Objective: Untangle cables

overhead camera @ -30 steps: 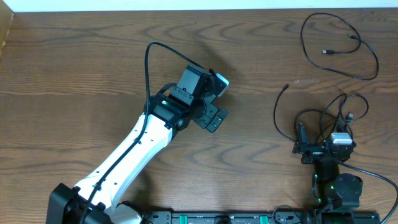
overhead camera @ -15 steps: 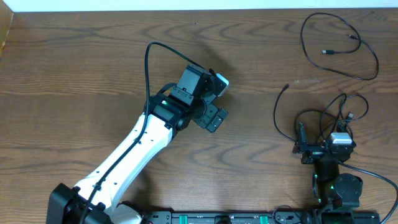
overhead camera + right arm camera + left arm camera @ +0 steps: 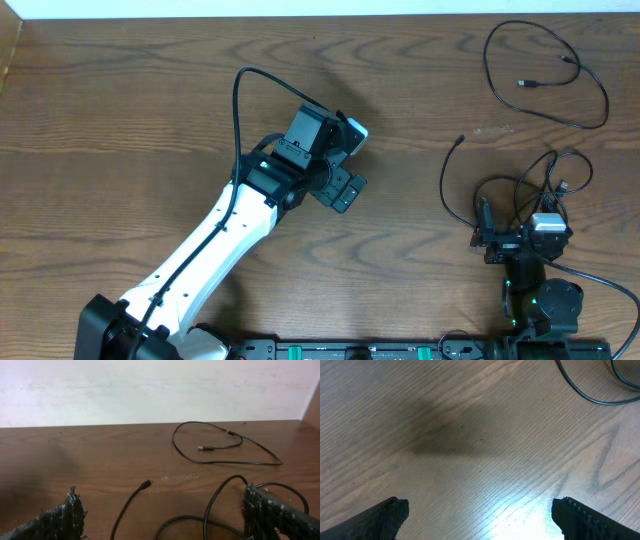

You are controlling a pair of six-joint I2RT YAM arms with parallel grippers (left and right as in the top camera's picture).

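Black cords (image 3: pixel 443 188) lie tangled on the wooden table (image 3: pixel 120 100), right around the right gripper (image 3: pixel 162 502), whose fingers stand wide apart and grip nothing, though one cord may brush a finger. Beyond that gripper a separate black cord (image 3: pixel 220 462) lies looped. Well left of it, the left gripper (image 3: pixel 480 510) hangs spread and empty.

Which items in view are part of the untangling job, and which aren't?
Job:
- black cable loop, lying apart at the far right
- tangled black cables, near right

Not job:
- robot's own thick black wire
- wooden table
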